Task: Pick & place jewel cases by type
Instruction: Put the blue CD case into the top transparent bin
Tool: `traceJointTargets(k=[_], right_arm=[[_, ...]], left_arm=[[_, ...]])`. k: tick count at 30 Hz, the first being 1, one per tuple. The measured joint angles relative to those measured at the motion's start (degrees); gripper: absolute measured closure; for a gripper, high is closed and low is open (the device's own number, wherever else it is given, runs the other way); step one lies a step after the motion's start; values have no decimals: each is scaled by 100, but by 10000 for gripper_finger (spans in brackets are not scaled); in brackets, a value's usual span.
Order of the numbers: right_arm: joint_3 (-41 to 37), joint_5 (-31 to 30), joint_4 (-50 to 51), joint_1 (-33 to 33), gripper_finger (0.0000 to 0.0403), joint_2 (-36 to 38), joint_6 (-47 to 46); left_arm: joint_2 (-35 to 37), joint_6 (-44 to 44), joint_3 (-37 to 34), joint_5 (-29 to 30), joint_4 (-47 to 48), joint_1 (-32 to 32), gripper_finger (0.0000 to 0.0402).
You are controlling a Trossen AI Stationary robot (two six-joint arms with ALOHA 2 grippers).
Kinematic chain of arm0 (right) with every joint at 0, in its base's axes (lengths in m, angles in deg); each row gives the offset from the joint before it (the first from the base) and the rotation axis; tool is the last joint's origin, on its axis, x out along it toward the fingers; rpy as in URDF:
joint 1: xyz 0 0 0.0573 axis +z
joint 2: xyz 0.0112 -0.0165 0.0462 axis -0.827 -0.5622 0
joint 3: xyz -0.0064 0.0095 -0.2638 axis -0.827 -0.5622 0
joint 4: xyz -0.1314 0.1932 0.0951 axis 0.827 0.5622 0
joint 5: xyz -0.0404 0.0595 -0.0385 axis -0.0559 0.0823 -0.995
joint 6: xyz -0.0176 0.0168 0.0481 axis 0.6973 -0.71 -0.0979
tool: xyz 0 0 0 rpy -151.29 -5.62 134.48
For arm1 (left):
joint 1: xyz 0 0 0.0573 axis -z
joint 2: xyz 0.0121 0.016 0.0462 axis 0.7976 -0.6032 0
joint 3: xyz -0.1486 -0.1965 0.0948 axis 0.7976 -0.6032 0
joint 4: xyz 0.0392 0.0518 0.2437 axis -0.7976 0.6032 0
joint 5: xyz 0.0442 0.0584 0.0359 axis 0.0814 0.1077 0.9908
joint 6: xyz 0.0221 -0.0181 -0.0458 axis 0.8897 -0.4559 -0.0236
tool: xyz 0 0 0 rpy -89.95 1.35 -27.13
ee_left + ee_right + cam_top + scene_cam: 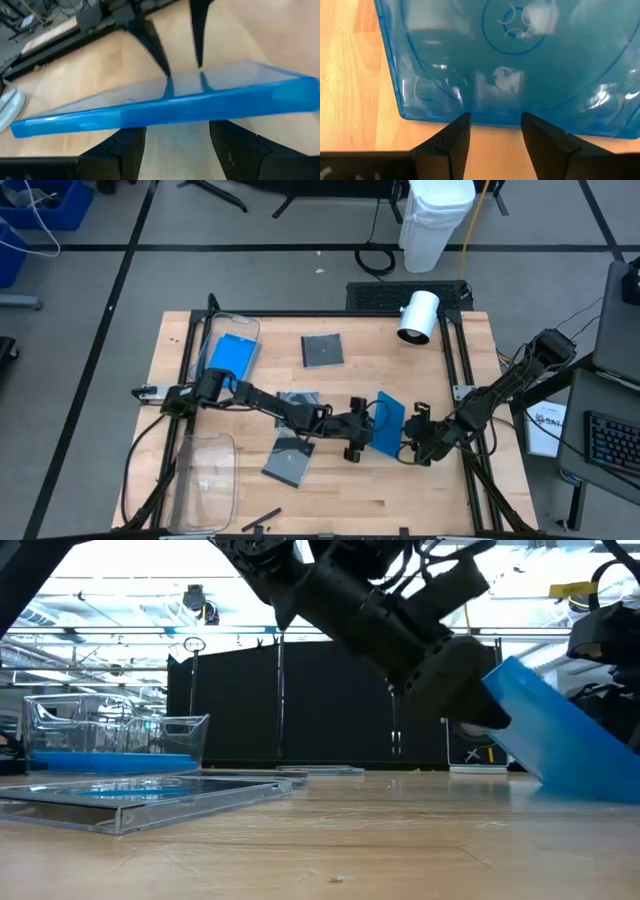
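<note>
Sorting barely begun: one blue case [230, 356] binned, three grey cases [322, 351] loose on tabletop [400, 480], tilted blue case [387, 422] between left end effector [358, 432] and right end effector [412, 442], grips indeterminate.

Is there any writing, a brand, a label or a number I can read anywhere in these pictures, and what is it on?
None can be read.
White sheet beside the table: carries print, too small to read.
Yellow sign high in the room behind: blurred, unreadable.
Blue jewel case between the two grippers: only a moulded disc hub, no words.
</note>
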Motion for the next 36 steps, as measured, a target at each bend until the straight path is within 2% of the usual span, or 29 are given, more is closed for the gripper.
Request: traceJointTargets(k=[8, 16, 22, 26, 36], right_arm=[[-285, -7, -446, 4, 234, 7, -1], [-608, 32, -989, 7, 234, 4, -2], [-620, 32, -998, 7, 234, 4, -1], [-620, 32, -998, 7, 234, 4, -1], [-622, 32, -1013, 7, 234, 4, 1]], left_arm=[[3, 506, -2, 81, -136, 163, 179], [3, 1486, -7, 1015, -238, 317, 179], [8, 2310, -9, 1501, -985, 392, 179], [14, 2613, -9, 1532, -1252, 389, 179], [14, 2646, -9, 1392, -909, 319, 179]])
